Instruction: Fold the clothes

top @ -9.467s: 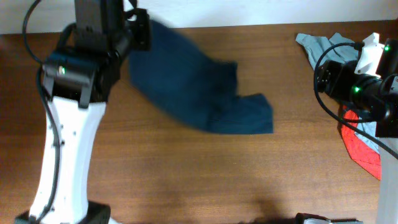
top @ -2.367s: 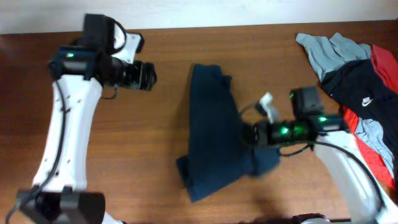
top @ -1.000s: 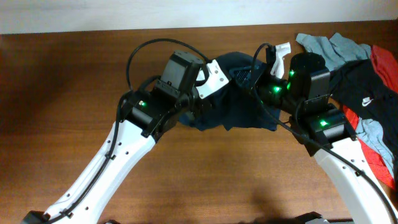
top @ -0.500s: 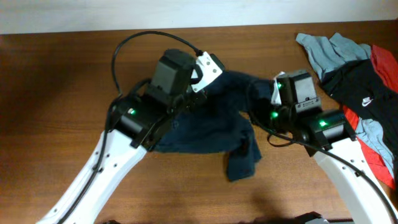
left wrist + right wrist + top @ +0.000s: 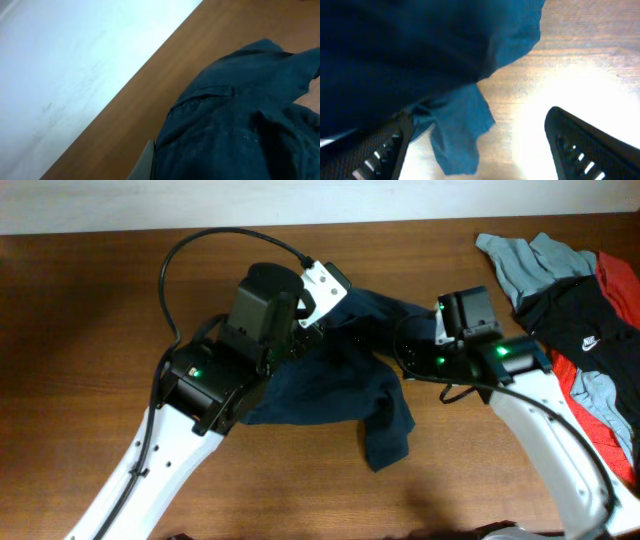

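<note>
- Shorts (image 5: 340, 385) of dark navy cloth, seen from above, hang from the left gripper above the middle of the brown table (image 5: 100, 300), between the two arms. One leg stretches toward the near side. The left gripper (image 5: 318, 320) is at the upper left part of the cloth, hidden under its own wrist. The right gripper (image 5: 412, 352) is just beside the right edge of the cloth. At the far right there is a pile: a grey garment (image 5: 520, 260), a black garment (image 5: 575, 310) with a white logo and a red garment (image 5: 590, 415).
- From the left wrist, the shorts (image 5: 240, 125) fill the lower right, very near to the camera. Behind them are the table (image 5: 165, 85) and a white wall (image 5: 65, 65). The cloth covers the fingers, but this gripper pinches the shorts.
- From the right wrist, the right gripper (image 5: 479, 117) has its two black fingers (image 5: 375, 150) spread wide, with nothing pinched. The shorts (image 5: 410, 50) hang above them, and one flap comes down beside one finger.
</note>
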Controlling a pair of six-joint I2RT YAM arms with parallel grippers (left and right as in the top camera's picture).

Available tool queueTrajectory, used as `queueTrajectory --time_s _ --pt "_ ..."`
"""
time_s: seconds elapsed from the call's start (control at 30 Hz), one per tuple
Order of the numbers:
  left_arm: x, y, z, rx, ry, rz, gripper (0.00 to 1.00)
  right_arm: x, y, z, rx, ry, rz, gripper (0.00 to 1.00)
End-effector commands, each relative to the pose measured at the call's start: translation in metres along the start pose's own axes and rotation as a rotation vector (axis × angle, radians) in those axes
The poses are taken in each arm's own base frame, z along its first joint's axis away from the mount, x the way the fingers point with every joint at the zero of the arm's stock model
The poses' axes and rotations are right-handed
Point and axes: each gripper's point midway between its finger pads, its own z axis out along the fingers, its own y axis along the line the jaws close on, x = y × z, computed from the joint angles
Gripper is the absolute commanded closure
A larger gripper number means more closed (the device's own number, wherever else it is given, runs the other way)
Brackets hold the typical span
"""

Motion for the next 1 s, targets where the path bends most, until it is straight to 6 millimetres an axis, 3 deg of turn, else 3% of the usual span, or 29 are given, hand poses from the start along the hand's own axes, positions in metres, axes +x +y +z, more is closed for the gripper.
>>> queueTrajectory --time_s 0.0,0.2,0.27,0.3,0.37,0.43,0.5,0.63,0.7,0.73,0.8,0.87,0.97 --pt "-0.016 0.018 -0.024 -0.056 -0.068 -0.035 0.99 0.001 -0.009 0.027 0.051 0.036 -0.075 0.12" --pt "-0.016 0.018 -0.024 -0.056 -0.067 -0.036 0.99 -0.025 -0.016 0.094 0.107 -0.002 -0.078 0.13" --pt "-0.016 0.018 -0.024 -0.056 -0.067 -0.036 0.99 -0.037 -0.018 0.102 0.110 -0.041 -0.072 0.16" --pt "-0.016 0.018 -0.024 -0.056 -0.067 -0.036 0.99 -0.046 -0.017 0.104 0.103 -0.079 -0.066 0.24" --pt "-0.016 0.018 -0.024 -0.056 -0.067 -0.036 0.99 -0.055 -0.015 0.103 0.095 -0.115 -0.065 0.28" --pt "-0.016 0.018 -0.025 -0.056 -0.067 -0.036 0.99 -0.059 -0.006 0.103 0.051 -0.131 -0.087 0.28" --pt "-0.016 0.018 -0.024 -0.055 -0.065 -0.035 0.99 -0.058 0.005 0.103 -0.004 -0.123 -0.160 0.21" --pt "-0.016 0.018 -0.025 -0.055 -0.066 -0.035 0.99 -0.054 0.026 0.102 -0.100 -0.123 -0.367 0.21" --pt "-0.015 0.017 -0.024 -0.055 -0.064 -0.035 0.99 -0.049 0.035 0.101 -0.179 -0.103 -0.341 0.20" --pt "-0.015 0.017 -0.024 -0.055 -0.064 -0.035 0.99 -0.046 0.037 0.100 -0.214 -0.084 -0.271 0.20" --pt "-0.015 0.017 -0.024 -0.055 -0.064 -0.035 0.98 -0.037 0.022 0.099 -0.246 0.021 0.182 0.21" --pt "-0.016 0.017 -0.024 -0.055 -0.064 -0.035 0.98 -0.038 0.016 0.093 -0.331 0.083 0.433 0.28" --pt "-0.015 0.017 -0.024 -0.055 -0.063 -0.034 0.98 -0.050 0.005 0.081 -0.452 0.117 0.636 0.27"
